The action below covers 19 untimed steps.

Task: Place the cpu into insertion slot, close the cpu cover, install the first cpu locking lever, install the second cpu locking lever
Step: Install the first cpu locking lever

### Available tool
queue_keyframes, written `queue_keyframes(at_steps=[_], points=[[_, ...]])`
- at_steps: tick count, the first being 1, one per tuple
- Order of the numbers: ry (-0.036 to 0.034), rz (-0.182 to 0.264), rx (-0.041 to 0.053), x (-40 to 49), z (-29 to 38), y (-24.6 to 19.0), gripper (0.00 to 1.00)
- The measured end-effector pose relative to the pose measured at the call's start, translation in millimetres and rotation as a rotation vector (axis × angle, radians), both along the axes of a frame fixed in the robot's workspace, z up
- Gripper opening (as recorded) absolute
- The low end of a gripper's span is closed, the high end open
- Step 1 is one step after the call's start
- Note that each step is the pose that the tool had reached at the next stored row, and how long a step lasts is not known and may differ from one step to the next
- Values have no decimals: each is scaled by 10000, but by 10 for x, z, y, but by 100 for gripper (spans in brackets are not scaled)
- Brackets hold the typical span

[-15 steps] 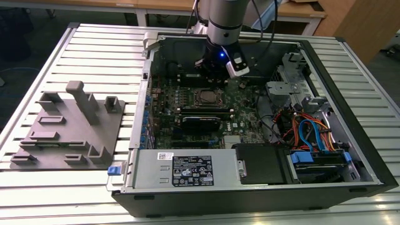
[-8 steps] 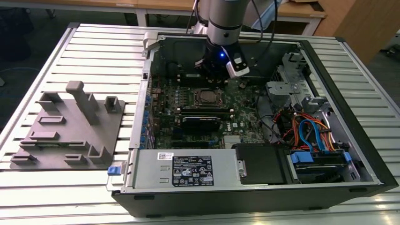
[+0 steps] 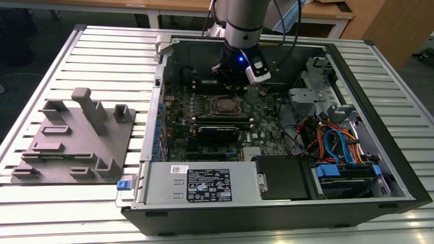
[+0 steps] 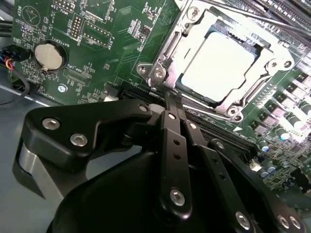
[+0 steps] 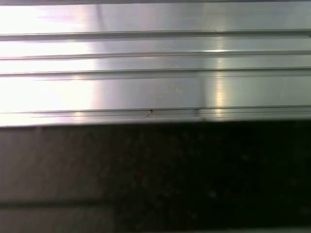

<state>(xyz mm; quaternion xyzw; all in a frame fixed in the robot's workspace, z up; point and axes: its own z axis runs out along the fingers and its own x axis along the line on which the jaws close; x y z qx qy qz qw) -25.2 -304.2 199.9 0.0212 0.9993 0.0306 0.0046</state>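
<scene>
Seating: cpu point(image 4: 221, 65) lies in slot, cover point(image 4: 167, 51) down
End effector point(image 4: 171, 94): fingers together (empty), tip at cover's edge
Advice: press lever squarely, judged

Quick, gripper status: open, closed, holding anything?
Gripper: closed, fingers together and holding nothing, tips at the edge of the cpu cover, which lies down over the cpu.

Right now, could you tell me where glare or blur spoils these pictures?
In the second wrist view, glare whitens the cpu inside the cpu cover, while the gripper looms dark and soft in front. In the first wrist view, bright streaks wash over the ribbed metal surface. The exterior view is unevenly lit.
</scene>
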Motion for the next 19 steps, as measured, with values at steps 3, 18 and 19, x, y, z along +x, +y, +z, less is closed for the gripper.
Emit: queue_keyframes(at_steps=[3,18,19], points=[[0,1,-9,0,1,0,10],[1,0,-209,0,-23,0,10],[1,-1,-201,0,-25,0,10]])
